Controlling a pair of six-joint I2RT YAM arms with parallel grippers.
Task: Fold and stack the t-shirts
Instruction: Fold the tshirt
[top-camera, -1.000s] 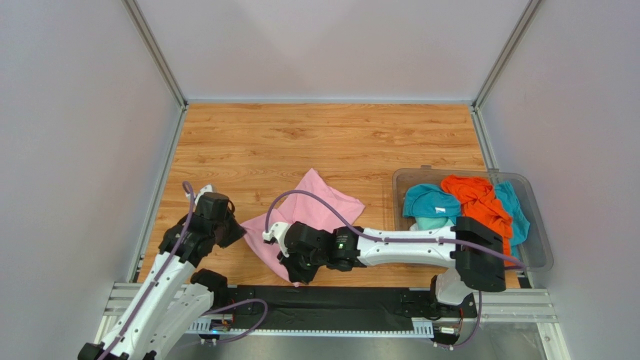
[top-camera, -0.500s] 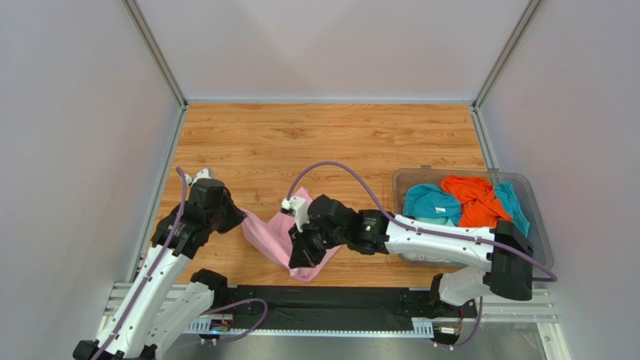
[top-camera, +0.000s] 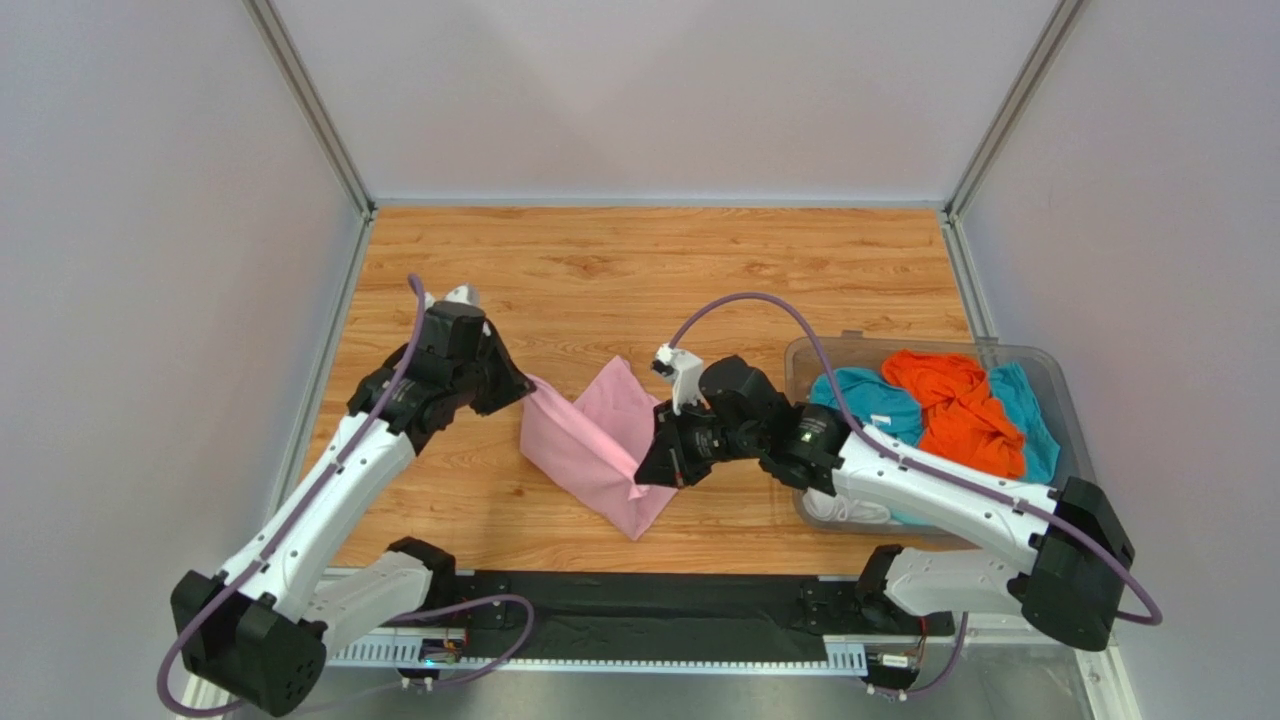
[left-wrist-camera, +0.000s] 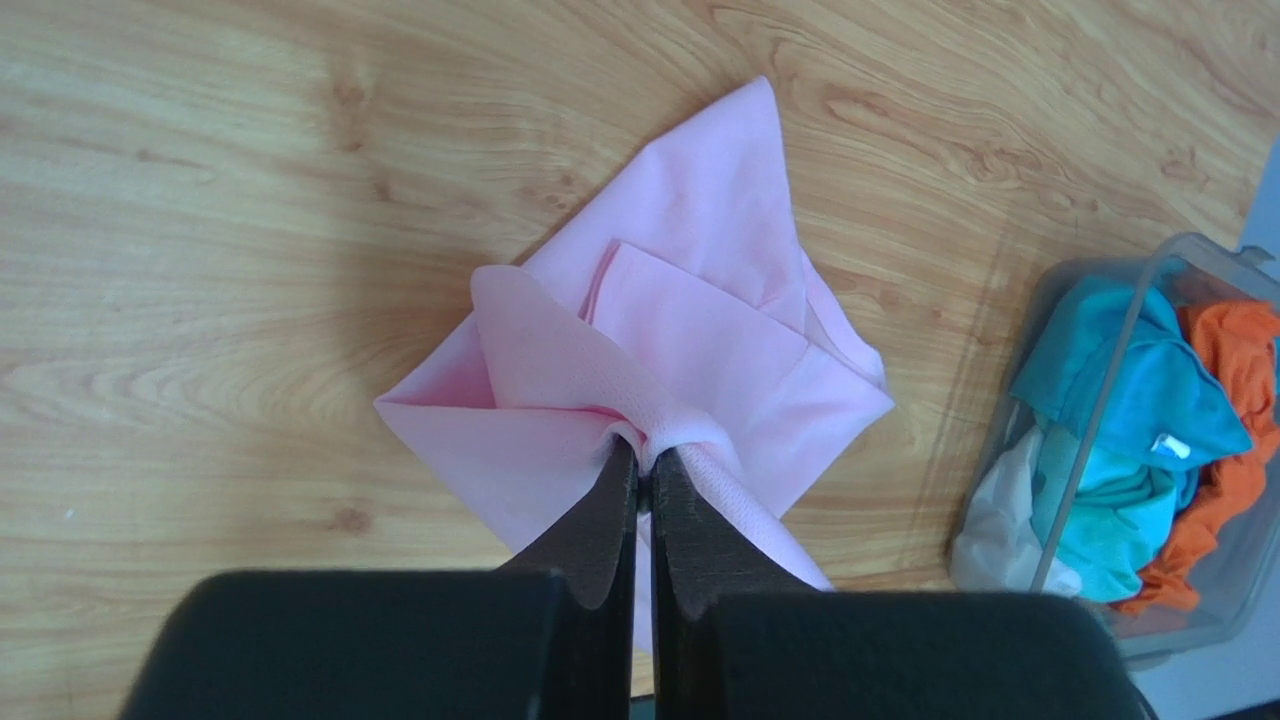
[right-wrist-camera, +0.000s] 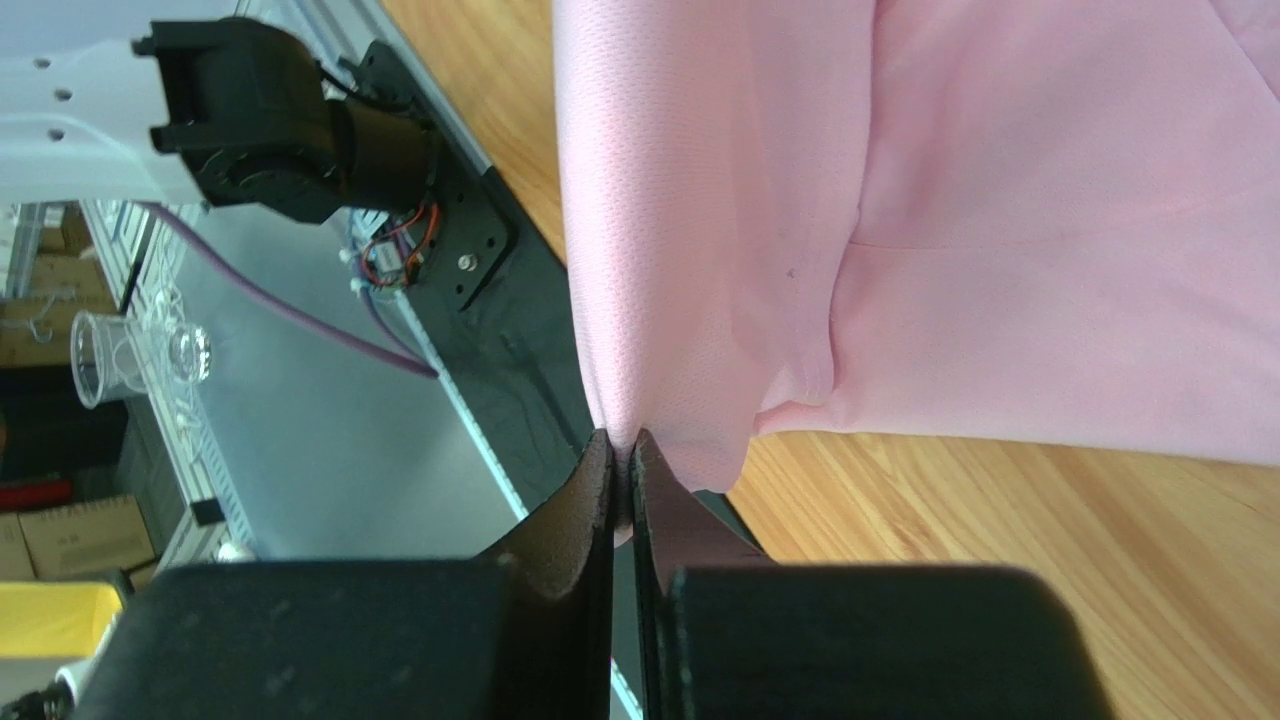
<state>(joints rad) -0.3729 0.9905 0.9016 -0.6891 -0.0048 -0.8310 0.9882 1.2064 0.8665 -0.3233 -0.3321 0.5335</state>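
lifted farther over the desk (top-camera: 601, 285), the pink t-shirt (top-camera: 594, 443) hangs between left end effector (top-camera: 519, 393) and right end effector (top-camera: 657, 458), both clamped on it, low corner perhaps grounded.

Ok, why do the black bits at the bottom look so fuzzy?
Left wrist view: the left pincer sits close to the lens and blurs; the pink t-shirt is sharp. Right wrist view: the right pincer blurs likewise. Top view: everything crisp, shadows soft.

a wood-grain table (top-camera: 631, 270) fills the floor of a grey-walled cell. a light pink t-shirt (top-camera: 594, 443) rests partly on it, near the middle front. a clear plastic bin (top-camera: 1085, 495) sits at its right edge.
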